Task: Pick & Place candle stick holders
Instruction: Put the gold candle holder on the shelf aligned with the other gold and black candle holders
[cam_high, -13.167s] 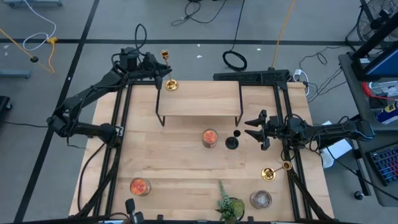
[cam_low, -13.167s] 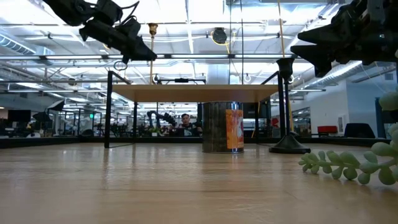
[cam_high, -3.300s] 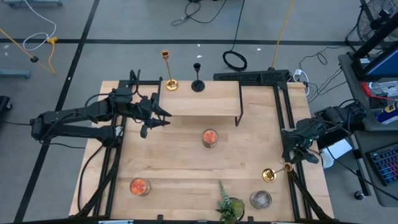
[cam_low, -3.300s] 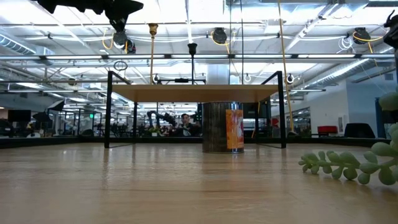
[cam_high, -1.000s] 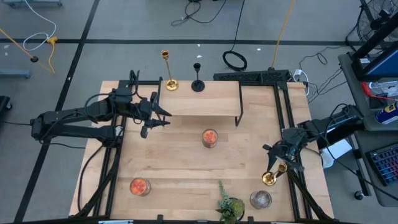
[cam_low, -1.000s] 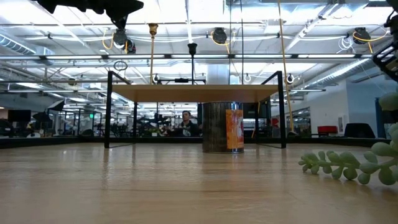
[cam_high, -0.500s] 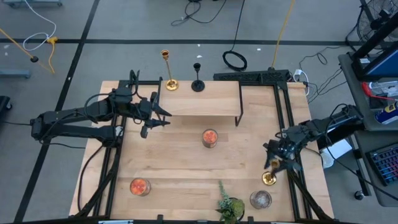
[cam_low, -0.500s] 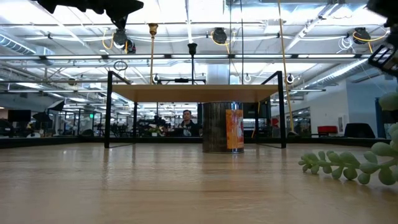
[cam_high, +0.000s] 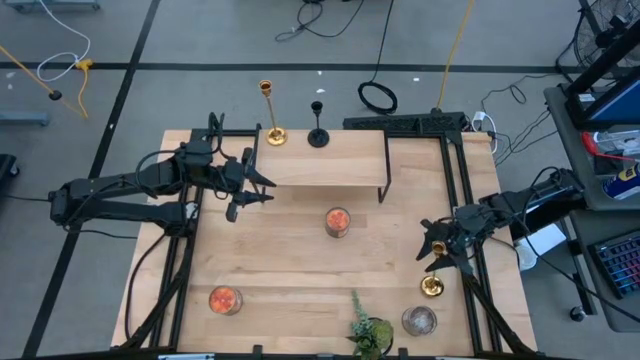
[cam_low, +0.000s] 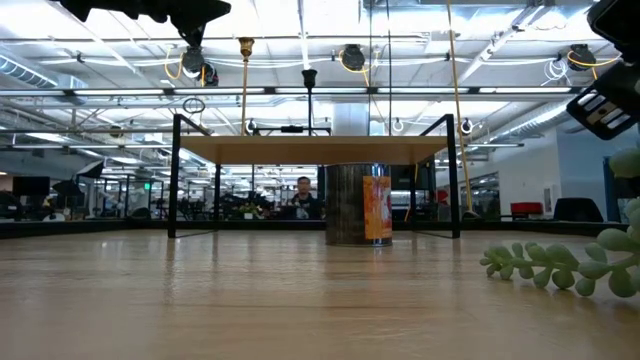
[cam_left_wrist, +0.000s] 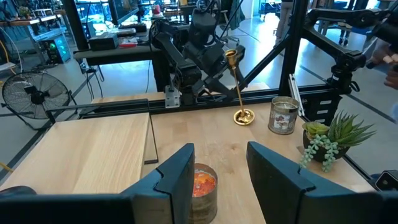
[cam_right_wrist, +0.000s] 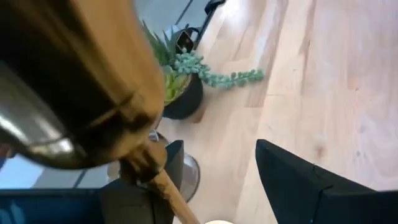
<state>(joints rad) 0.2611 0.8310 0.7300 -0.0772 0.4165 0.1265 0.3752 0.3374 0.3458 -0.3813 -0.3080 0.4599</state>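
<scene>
Jaws of the left gripper (cam_high: 262, 188) stand open with nothing between them, hovering over the bench (cam_high: 290, 262) beside the left end of the raised wooden shelf (cam_high: 330, 160). On that shelf's far edge stand the tall brass candlestick holder (cam_high: 269, 115) and, just beside it, the shorter black candlestick holder (cam_high: 318, 126), both upright. Below the shelf, near the bench's middle, sits a glass jar candle with orange filling (cam_high: 338, 222); another (cam_high: 225, 300) sits at the near left. At the near edge are a small green plant (cam_high: 366, 328) and a grey-filled jar candle (cam_high: 419, 321). Right of these, the right gripper (cam_high: 433, 254) has its jaws apart around the stem of the third brass candlestick holder (cam_high: 433, 283), which leans; whether they touch it I cannot tell.
</scene>
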